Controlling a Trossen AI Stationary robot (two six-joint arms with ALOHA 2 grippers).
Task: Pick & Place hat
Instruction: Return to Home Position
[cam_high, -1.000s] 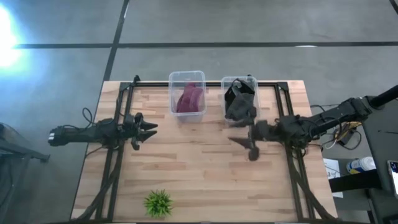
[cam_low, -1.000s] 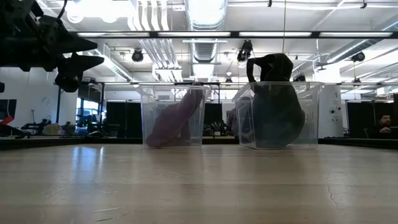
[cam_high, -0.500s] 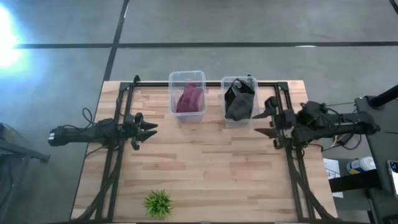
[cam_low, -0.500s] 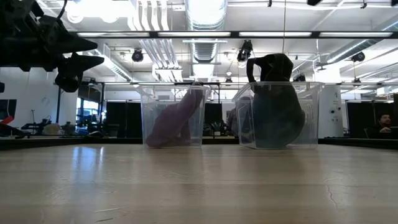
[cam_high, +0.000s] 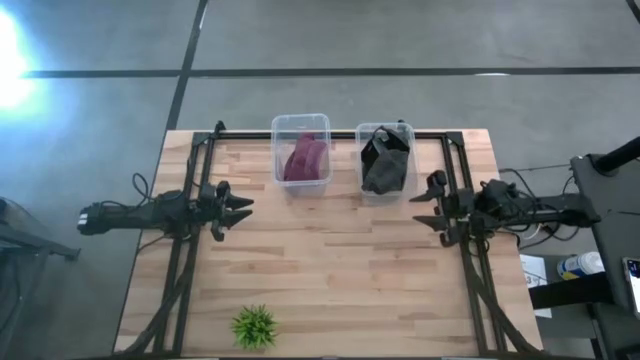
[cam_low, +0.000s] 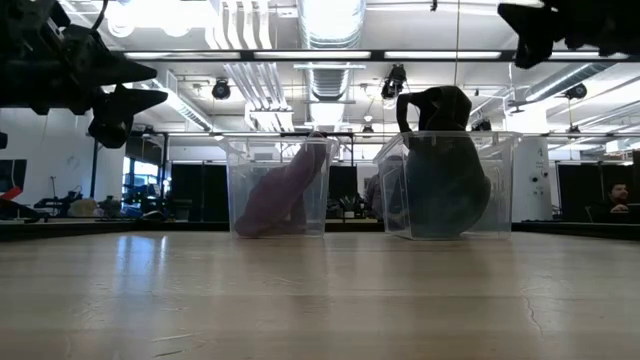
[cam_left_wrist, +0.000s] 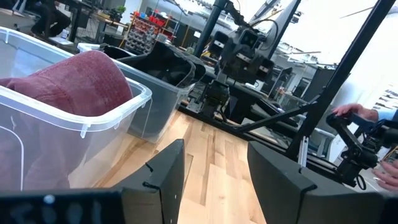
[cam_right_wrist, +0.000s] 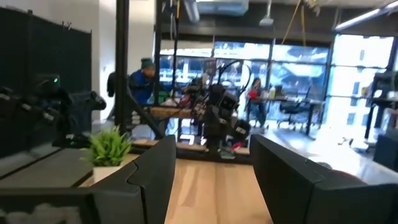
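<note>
Two clear bins stand at the table's far edge. The left bin (cam_high: 301, 150) holds a maroon hat (cam_high: 303, 158), which also shows in the left wrist view (cam_left_wrist: 68, 81). The right bin (cam_high: 385, 155) holds a dark grey hat (cam_high: 385, 165), whose top pokes above the rim (cam_low: 435, 100). My left gripper (cam_high: 240, 208) hovers open at the table's left side, high in the low view (cam_low: 140, 85), with its own fingers spread (cam_left_wrist: 214, 180). My right gripper (cam_high: 420, 208) hovers open at the right side, near the dark hat's bin, pointing left (cam_right_wrist: 214, 180) (cam_low: 530, 25).
A small green plant (cam_high: 253, 325) stands near the table's near edge, left of centre, also seen past the right fingers (cam_right_wrist: 109, 146). Dark frame rails (cam_high: 190, 250) run along both sides. Bare wood lies between the grippers. A person's hand (cam_left_wrist: 354, 112) and other people show beyond the table.
My right gripper has drawn back from the middle of the table, just nearer than the dark hat's bin, toward the right edge, turning level to point left. It now shows at the top right of the low view. Both hats and the left arm stayed still.
</note>
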